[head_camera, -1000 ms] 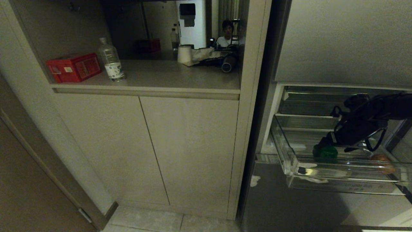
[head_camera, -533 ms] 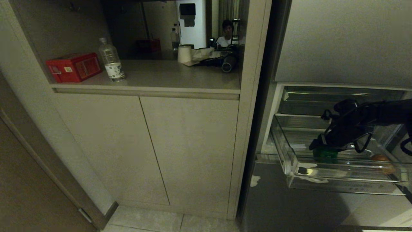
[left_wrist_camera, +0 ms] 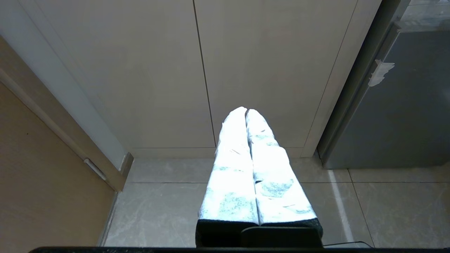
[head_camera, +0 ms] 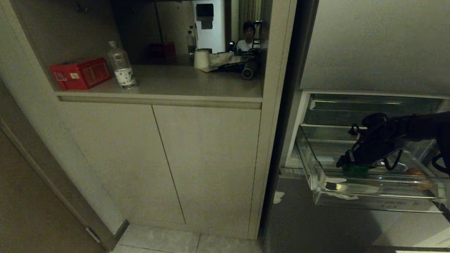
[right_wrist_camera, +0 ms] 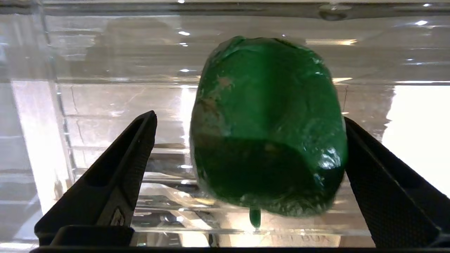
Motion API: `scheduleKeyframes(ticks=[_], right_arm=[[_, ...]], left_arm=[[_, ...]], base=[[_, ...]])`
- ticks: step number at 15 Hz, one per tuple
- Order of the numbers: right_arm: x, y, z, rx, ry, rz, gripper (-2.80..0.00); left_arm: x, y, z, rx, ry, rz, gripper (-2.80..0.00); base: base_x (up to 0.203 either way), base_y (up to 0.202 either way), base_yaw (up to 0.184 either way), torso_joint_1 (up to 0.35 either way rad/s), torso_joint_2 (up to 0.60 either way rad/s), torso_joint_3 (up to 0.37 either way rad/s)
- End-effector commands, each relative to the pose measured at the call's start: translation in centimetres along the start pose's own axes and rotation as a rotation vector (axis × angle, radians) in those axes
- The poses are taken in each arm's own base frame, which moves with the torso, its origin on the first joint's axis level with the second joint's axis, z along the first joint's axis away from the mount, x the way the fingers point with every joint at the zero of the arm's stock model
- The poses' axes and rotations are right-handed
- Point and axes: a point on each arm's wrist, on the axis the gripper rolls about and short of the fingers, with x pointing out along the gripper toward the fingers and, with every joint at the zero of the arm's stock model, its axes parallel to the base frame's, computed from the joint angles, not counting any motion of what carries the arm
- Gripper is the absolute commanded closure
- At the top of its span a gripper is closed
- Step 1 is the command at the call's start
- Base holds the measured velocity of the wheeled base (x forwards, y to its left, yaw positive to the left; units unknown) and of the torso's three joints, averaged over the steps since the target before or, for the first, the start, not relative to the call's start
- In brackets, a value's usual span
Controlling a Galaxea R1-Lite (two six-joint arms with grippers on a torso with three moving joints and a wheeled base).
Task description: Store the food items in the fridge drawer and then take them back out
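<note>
Green pepper (right_wrist_camera: 269, 126) now sits between the wide-apart fingers of the right gripper (right_wrist_camera: 246, 168), which has sunk into the drawer (head_camera: 376, 202), so retrieval looks imminent.

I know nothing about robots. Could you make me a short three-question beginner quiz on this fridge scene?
1. True or false: the right pincer is open around the green pepper.
2. Which other food item lies in the fridge drawer? A) orange-brown round item B) banana C) egg
3. Fill in: the left pincer is ____ and points at the cabinet doors.

Key: 1 true; 2 A; 3 shut
</note>
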Motion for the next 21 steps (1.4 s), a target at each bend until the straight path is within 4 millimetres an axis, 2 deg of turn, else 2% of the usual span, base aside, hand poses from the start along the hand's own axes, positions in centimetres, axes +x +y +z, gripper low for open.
scheduleKeyframes(ticks=[1,2,6,8,10,12,15,21], right_arm=[[0.7,0.0,-0.3,0.001,0.017,0.002,-2.8],[0.7,-0.1,-0.3,0.002,0.016,0.001,0.0],[0.5,-0.3,-0.2,0.006,0.013,-0.007,0.0],[-0.3,-0.3,0.0,0.011,-0.002,-0.018,0.0],[-2.9,-0.4,0.7,0.027,-0.051,-0.023,0.0],[-7.0,-0.3,0.9,0.03,-0.106,-0.041,0.0],[-12.2,-0.2,0.0,0.035,-0.142,-0.103,0.0],[-16.2,-0.8,-3.3,0.067,-0.122,-0.139,0.0]], left_arm=[[0.0,0.0,0.0,0.0,0.003,0.0,0.0],[0.0,0.0,0.0,0.0,0.003,-0.001,0.0],[0.0,0.0,0.0,0.0,0.003,-0.001,0.0],[0.0,0.0,0.0,0.0,0.003,0.0,0.0],[0.0,0.0,0.0,0.0,0.003,-0.001,0.0],[0.0,0.0,0.0,0.0,0.003,-0.001,0.0],[0.0,0.0,0.0,0.0,0.003,0.0,0.0],[0.0,0.0,0.0,0.0,0.003,0.0,0.0]], base=[[0.0,0.0,0.0,0.0,0.0,0.0],[0.0,0.0,0.0,0.0,0.0,0.0],[0.0,0.0,0.0,0.0,0.0,0.0],[0.0,0.0,0.0,0.0,0.0,0.0],[0.0,0.0,0.0,0.0,0.0,0.0],[0.0,0.0,0.0,0.0,0.0,0.0],[0.0,0.0,0.0,0.0,0.0,0.0],[0.0,0.0,0.0,0.0,0.0,0.0]])
